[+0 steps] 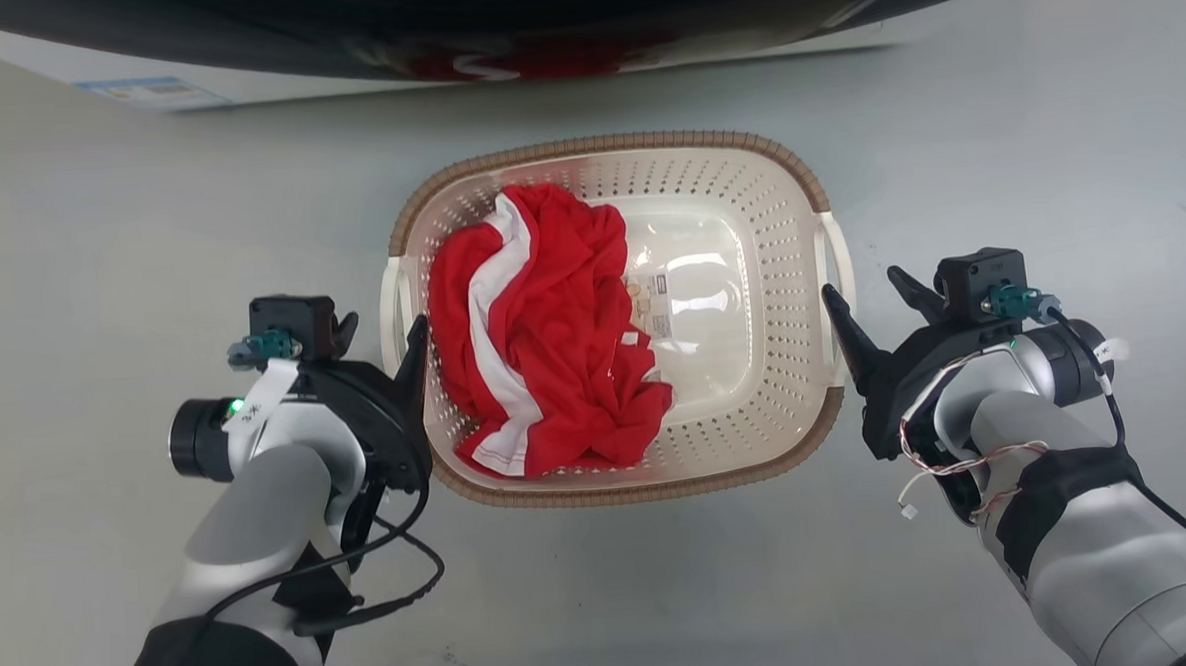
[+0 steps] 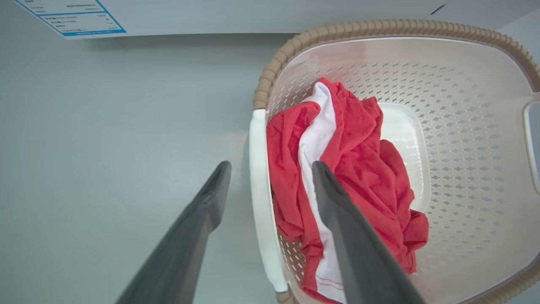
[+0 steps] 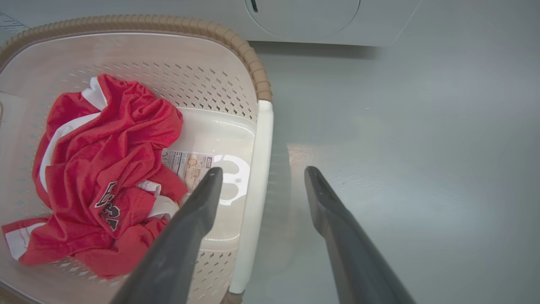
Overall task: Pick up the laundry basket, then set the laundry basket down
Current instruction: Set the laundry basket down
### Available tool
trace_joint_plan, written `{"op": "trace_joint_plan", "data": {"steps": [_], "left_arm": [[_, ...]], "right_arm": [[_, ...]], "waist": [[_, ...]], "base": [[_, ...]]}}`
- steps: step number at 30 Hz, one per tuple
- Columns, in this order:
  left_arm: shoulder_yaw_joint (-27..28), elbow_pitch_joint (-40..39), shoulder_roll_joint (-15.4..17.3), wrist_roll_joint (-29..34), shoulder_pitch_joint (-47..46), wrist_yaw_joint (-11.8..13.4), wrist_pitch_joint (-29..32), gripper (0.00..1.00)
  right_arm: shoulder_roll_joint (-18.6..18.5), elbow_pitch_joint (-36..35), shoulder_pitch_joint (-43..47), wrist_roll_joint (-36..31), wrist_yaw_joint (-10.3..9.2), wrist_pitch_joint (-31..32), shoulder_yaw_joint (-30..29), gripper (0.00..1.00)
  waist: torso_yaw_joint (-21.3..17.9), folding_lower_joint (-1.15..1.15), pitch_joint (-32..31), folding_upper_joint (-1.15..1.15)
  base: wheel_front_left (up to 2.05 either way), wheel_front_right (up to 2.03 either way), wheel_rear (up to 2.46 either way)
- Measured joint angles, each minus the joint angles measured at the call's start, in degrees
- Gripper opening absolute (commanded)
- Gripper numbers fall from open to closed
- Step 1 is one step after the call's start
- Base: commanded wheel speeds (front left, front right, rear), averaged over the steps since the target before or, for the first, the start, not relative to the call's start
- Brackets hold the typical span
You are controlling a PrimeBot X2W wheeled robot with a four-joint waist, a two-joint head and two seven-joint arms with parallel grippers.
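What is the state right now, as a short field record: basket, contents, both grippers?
basket: laundry basket resting on the grey floor, in front of a white appliance
contents: red and white garment, bunched toward the robot's left side
left gripper: open, fingers straddling the left handle
right gripper: open, fingers straddling the right handle
lifted: not yet, neither gripper closed

A garment [image 1: 543,325] lies in the laundry basket [image 1: 780,265], washing machine [image 3: 303,17] behind.
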Motion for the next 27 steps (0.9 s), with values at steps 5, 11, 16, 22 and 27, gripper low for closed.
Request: {"op": "trace_joint_plan", "data": {"steps": [5,11,16,22,27], "left_arm": [[-0.7,0.4,0.3,0.2,1.8,0.0,-1.1,1.0],[-1.1,0.4,1.4,1.2,4.6,0.0,-2.4,1.0],[-1.2,0.2,1.9,1.5,7.5,0.0,-3.4,1.0],[-1.1,-1.3,2.1,1.5,11.4,0.0,-3.8,1.0],[-0.2,-3.6,2.0,1.4,13.7,0.0,-3.8,1.0]], "right_arm": [[-0.1,0.1,1.6,-0.1,0.0,-0.7,0.0,1.0],[-0.1,-0.2,4.5,0.4,0.02,-1.2,-0.7,1.0],[-0.2,-1.0,7.1,0.4,0.34,-1.7,-0.8,1.0],[-0.7,-2.8,10.3,0.5,0.34,-1.7,-1.3,1.0],[-1.6,-5.8,13.1,1.4,0.34,-1.7,-3.2,1.0]], "waist": [[-0.1,0.0,-3.1,0.0],[-0.5,0.0,-7.4,0.0],[-1.0,0.0,-11.2,0.0],[-1.5,-0.01,-15.9,0.0],[-1.9,0.0,-19.7,0.0]], "base": [[0.0,0.0,0.0],[0.0,0.0,0.0],[0.0,0.0,0.0],[0.0,0.0,0.0],[0.0,0.0,0.0]]}}
